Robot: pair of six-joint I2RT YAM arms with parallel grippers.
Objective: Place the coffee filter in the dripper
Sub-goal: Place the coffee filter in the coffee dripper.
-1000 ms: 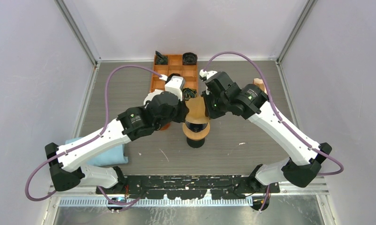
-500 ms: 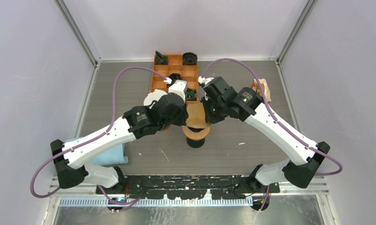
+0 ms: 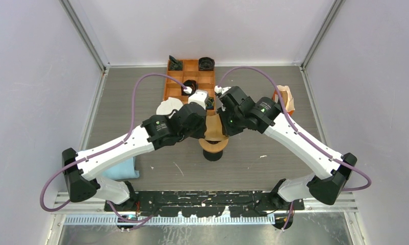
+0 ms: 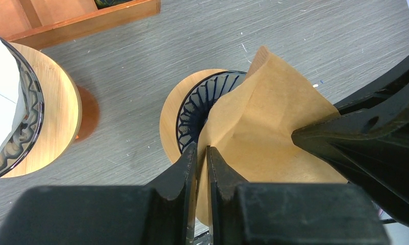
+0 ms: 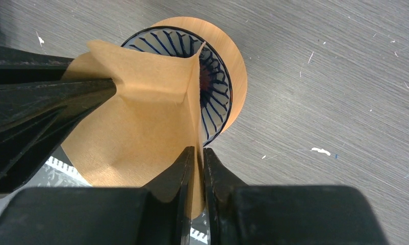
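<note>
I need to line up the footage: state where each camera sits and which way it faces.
Top external: above and behind the bases, facing down on the table; both arms show, meeting over the dripper.
Left wrist: looks down along the left pincer, shut on the coffee filter's edge.
Right wrist: looks down along the right pincer, gripping the opposite edge.
Shared: both wrist views show that filter over the dripper, from opposite sides.
</note>
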